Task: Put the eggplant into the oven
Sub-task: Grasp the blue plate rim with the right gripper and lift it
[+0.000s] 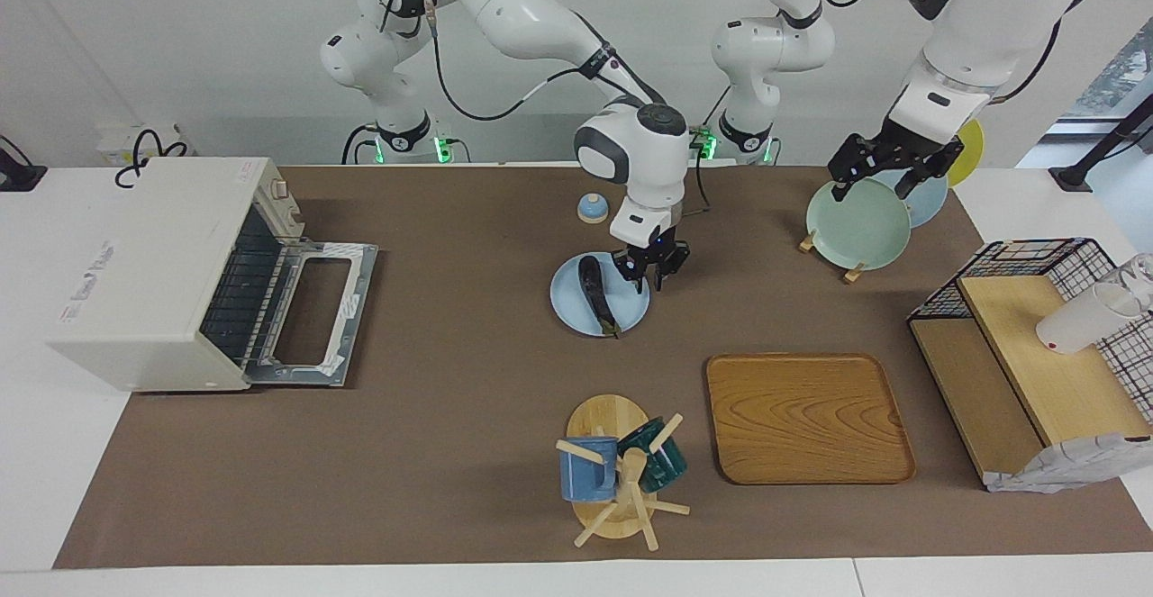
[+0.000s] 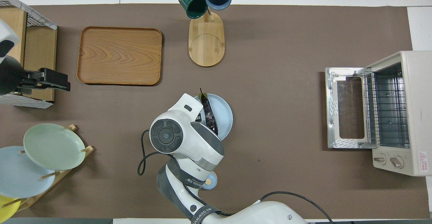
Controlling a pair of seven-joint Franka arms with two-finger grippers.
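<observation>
The right end effector, fingers apart, is lowered beside the eggplant on its plate for grasping, since the oven is open.

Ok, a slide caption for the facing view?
Right end effector hovers over the eggplant on its blue plate; the oven stands open.

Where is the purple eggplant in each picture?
Facing view: the eggplant lies near the middle of the picture on the light blue plate, beside the right hand.
Overhead view: the eggplant is near the middle too, partly hidden under the right arm.
Shared landmark: the light blue plate it lies on, with the open oven toward the right arm's end of the table.
</observation>
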